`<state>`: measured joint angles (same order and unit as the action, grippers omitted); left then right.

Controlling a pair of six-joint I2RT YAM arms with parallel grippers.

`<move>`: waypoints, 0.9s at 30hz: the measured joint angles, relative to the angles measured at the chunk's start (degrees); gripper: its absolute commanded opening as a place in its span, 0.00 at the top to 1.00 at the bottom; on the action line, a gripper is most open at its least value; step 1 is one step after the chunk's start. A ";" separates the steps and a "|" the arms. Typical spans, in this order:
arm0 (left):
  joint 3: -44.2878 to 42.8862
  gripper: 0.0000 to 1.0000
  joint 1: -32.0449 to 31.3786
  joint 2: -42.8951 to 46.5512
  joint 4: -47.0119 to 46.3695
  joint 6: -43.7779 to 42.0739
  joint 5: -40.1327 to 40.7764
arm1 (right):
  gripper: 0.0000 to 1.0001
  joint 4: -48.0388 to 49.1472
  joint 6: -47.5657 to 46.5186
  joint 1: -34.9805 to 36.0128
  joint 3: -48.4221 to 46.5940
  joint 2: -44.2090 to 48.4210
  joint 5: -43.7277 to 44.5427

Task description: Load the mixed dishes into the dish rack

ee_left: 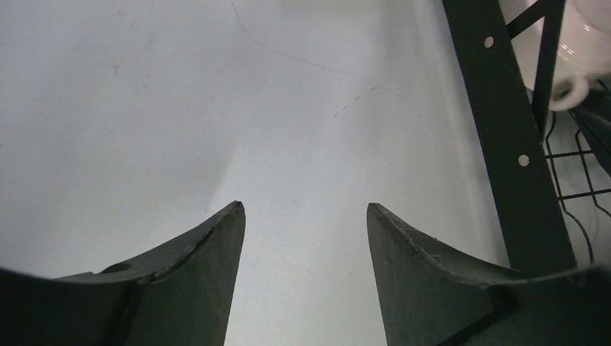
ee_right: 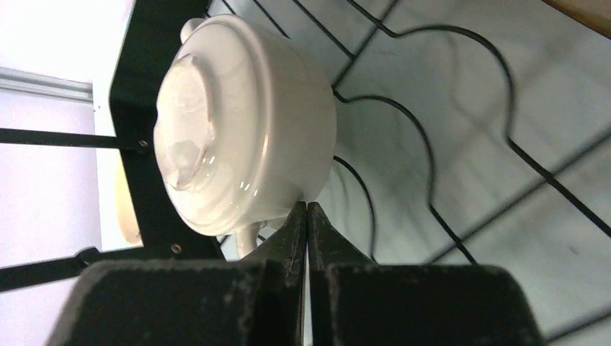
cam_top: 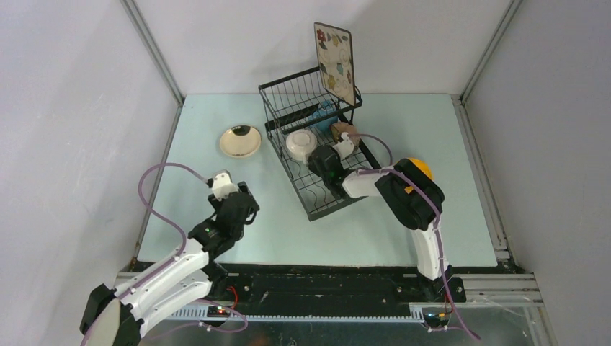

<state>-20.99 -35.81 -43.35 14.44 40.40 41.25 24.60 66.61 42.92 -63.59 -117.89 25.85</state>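
Right gripper [ee_right: 308,210]: fingers pressed together, nothing between them. The tips are at the side wall of the white two-handled cup [ee_right: 241,126], right by one handle; actual contact cannot be judged. The cup sits on the lower tray of the dish rack [ee_right: 155,184], at its left edge.

Right arm: rises from its base, folds at the elbow, and the forearm reaches left and low into the rack [cam_top: 294,184].

Left gripper [ee_left: 306,216]: fingers spread wide, holding nothing, over bare table [ee_left: 216,108] and pointing at the table left of the rack frame [ee_left: 508,144]. Left arm: stretched low from the near-left corner.

Other items in the top view:
- Brown bowl [cam_top: 344,131] and blue mug [cam_top: 324,114] are in the rack.
- Square cream floral plate [cam_top: 335,61] stands upright at the far end.
- Round cream plate [cam_top: 240,140] lies on the table left of the rack.
- Yellow bowl [cam_top: 419,169] is right of the rack, partly hidden by the right arm.
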 measured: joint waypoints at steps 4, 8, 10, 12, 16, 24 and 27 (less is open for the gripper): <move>0.46 0.32 0.00 1.51 -1.60 -0.94 -1.05 | 0.99 -0.66 -2.84 -0.15 -6.62 -3.41 0.04; 1.90 0.32 0.00 4.55 -3.34 -1.92 -1.90 | 0.99 -0.66 -4.85 -0.42 -14.99 -6.78 -0.20; 2.14 0.32 0.00 4.96 -3.87 -2.45 -2.34 | 0.99 -0.61 -5.14 -0.55 -17.05 -7.34 -0.74; 2.14 0.32 0.00 4.70 -4.31 -3.02 -3.06 | 0.97 -0.59 -5.66 -0.63 -16.83 -7.34 -0.79; 2.14 0.32 0.00 3.04 -5.62 -4.66 -6.08 | 0.94 1.09 -8.24 -0.94 -11.82 -4.76 -1.70; 2.14 0.31 0.00 -0.02 -9.38 -7.98 -15.76 | 0.91 -4.50 -19.15 -0.11 2.64 17.57 -0.96; 2.14 0.31 -0.02 -1.62 -10.84 -8.04 -19.65 | 0.78 -7.08 -24.06 0.17 6.71 29.14 -0.55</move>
<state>-18.85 -35.83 -44.97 3.60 32.36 21.61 17.52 42.54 43.09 -56.88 -88.75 25.30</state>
